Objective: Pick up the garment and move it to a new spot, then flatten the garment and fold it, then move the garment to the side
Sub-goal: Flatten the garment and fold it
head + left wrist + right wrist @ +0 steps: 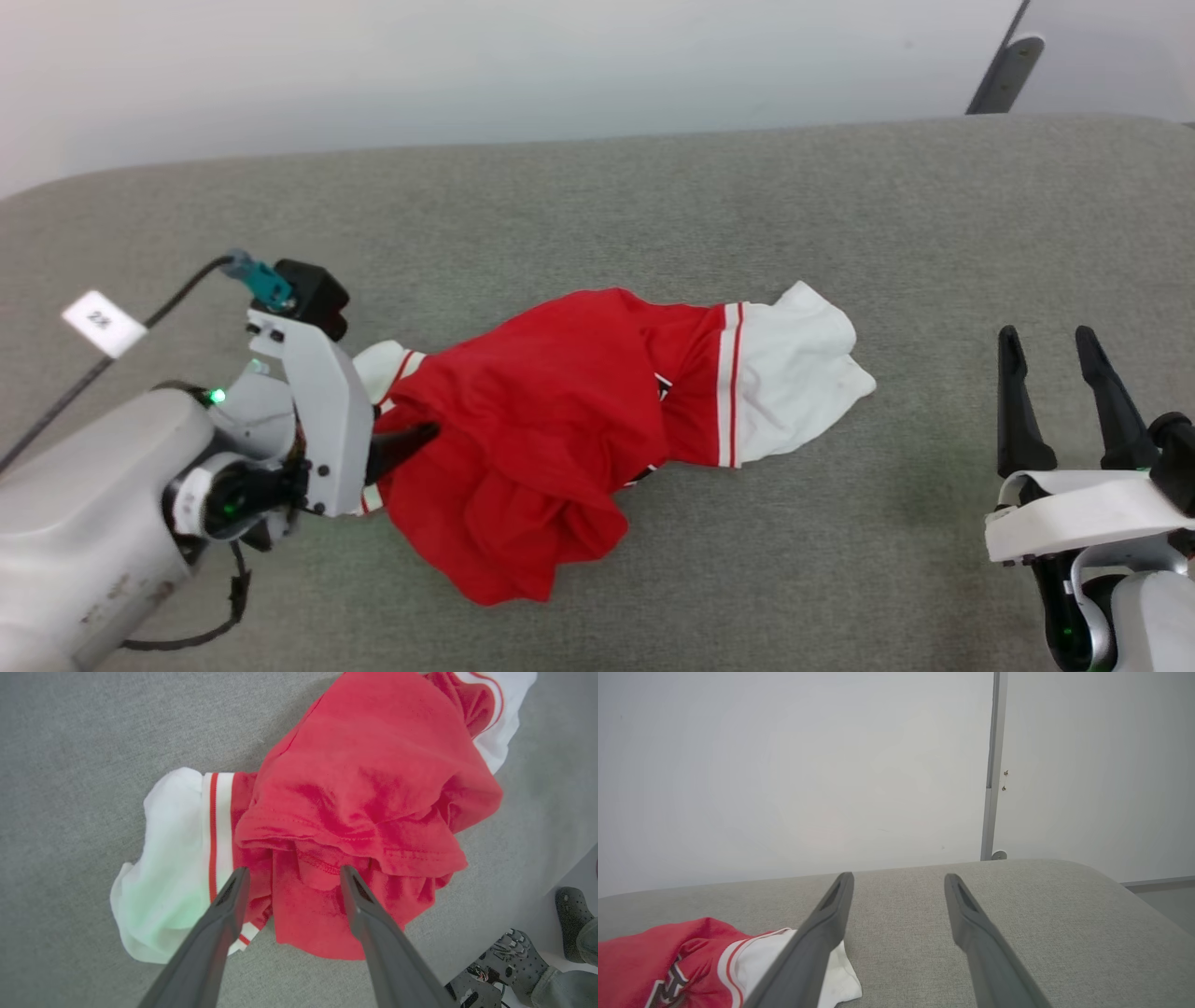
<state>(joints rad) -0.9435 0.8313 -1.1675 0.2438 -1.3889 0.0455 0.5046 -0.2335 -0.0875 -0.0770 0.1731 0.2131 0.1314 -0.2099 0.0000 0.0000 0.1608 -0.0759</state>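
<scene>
Garment [560,420] lies bunched midway across grey padded table [653,205], a white sleeve out at each end. Left gripper [294,870] fingers spread over red hem, gripping nothing; right gripper [1046,333] spread, empty, well apart. Flattening, folding, moving aside judged outstanding
</scene>
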